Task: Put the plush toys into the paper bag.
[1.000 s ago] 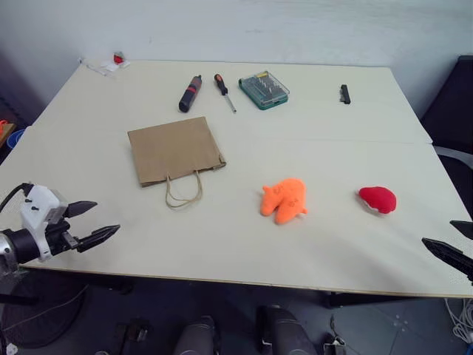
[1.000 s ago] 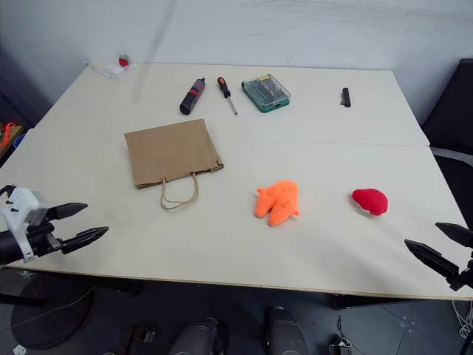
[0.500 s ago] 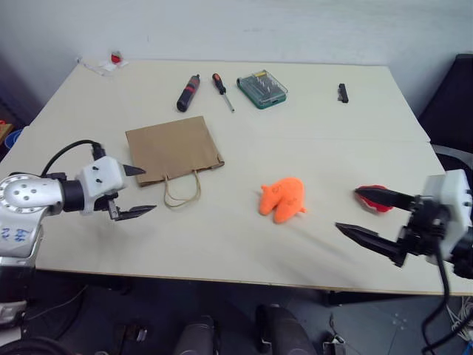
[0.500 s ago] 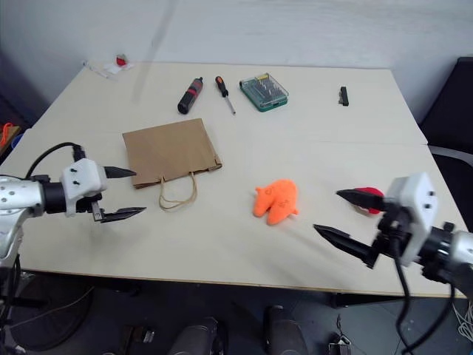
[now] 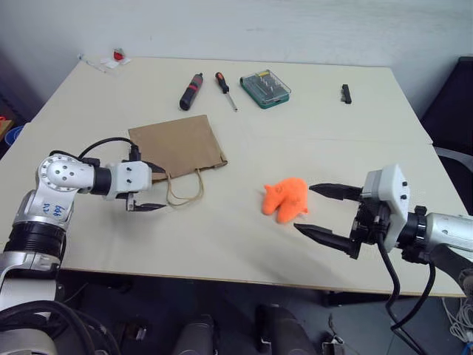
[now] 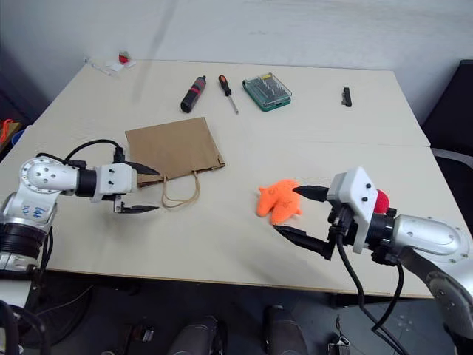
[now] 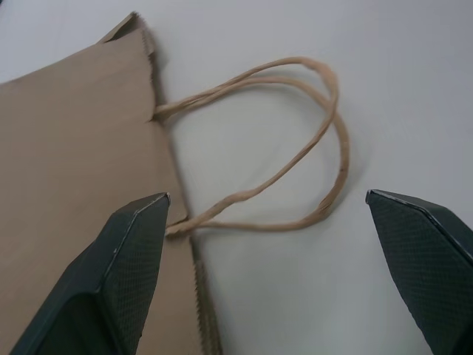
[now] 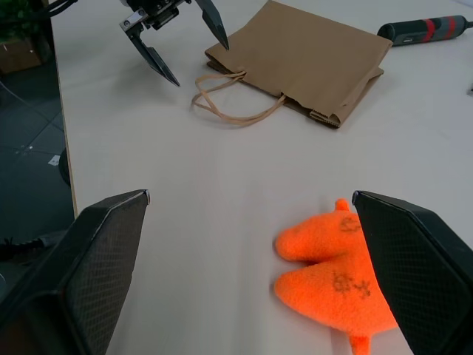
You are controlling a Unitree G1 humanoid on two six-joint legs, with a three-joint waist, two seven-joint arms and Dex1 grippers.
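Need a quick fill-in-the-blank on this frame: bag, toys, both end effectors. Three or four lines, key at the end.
1. The paper bag lies ____ on the table.
2. The right end effector is open beside the ____ plush toy.
3. The left end effector is open next to the bag's ____.
4. The screwdriver lies between the bit set and the ____ power tool.

Missing words: flat; orange; handles; black

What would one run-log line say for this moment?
left gripper: open, at paper bag handles | right gripper: open, beside orange plush toy | bag: flat on table | toys: not bagged
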